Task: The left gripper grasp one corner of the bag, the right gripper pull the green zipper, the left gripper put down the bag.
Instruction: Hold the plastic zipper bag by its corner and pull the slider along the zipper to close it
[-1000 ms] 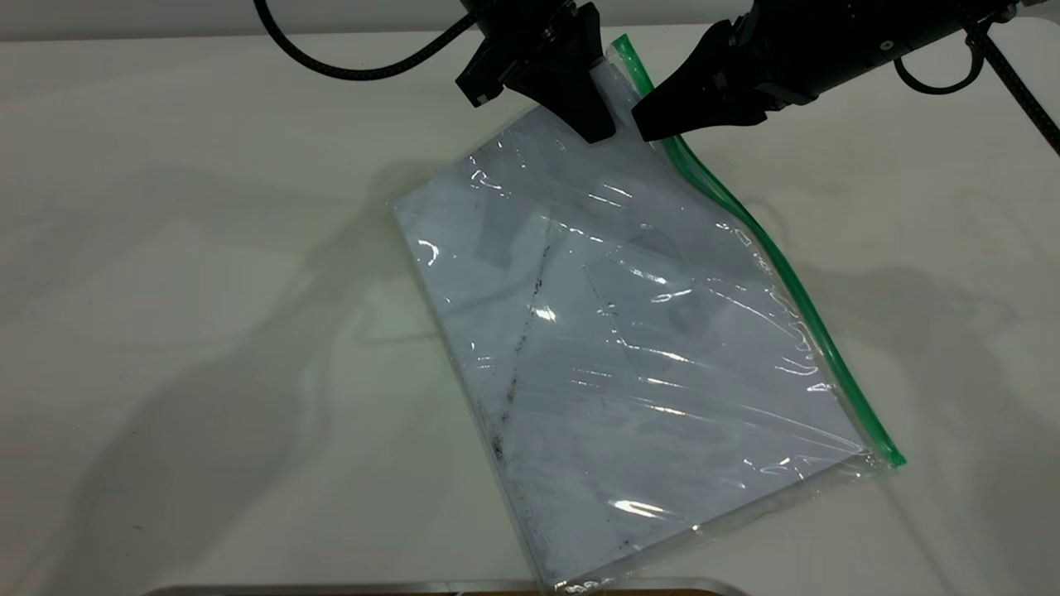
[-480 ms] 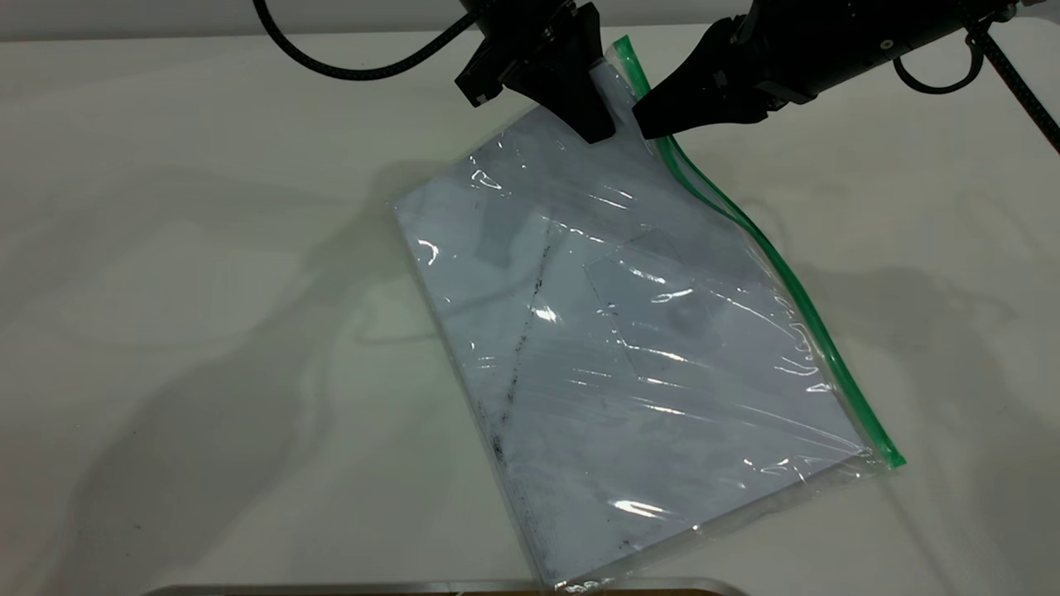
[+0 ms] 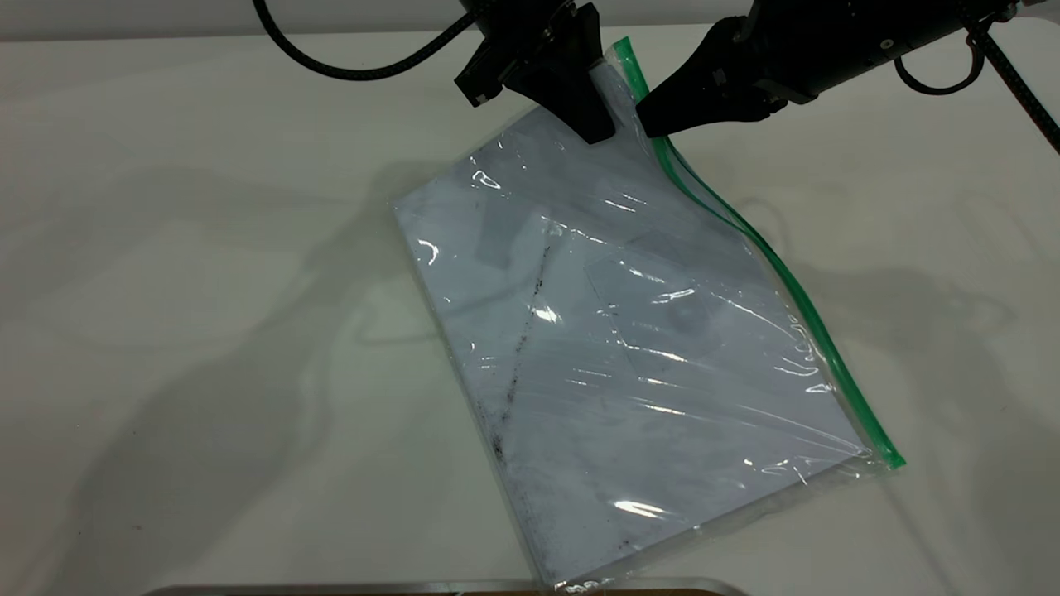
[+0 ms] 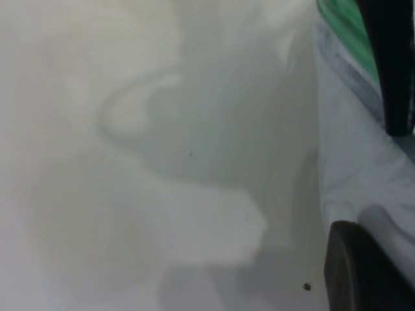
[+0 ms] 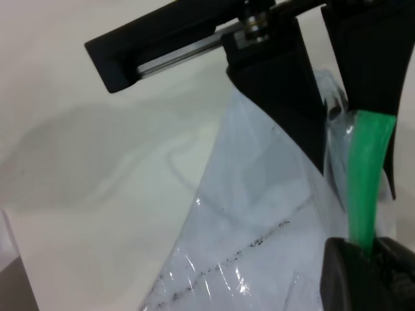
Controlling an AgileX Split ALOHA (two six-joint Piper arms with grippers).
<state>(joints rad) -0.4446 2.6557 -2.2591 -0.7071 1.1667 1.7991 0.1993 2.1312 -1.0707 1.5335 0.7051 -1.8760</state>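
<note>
The bag lies slanted on the white table, with white paper and a dark smudge line showing through it. Its far corner is raised. My left gripper is shut on that corner. In the left wrist view the bag passes between its fingers. The green zipper runs along the bag's right edge. My right gripper is shut on the zipper's far end, just right of the left gripper. In the right wrist view the green zipper runs into my right gripper, with the left gripper beyond.
The white table extends bare to the left and right of the bag. A dark, rounded edge of some flat object shows at the front border, just below the bag's near corner.
The right gripper has closed on the zipper end. The green strip just below it has shifted and bowed a little. The left gripper has held still.
</note>
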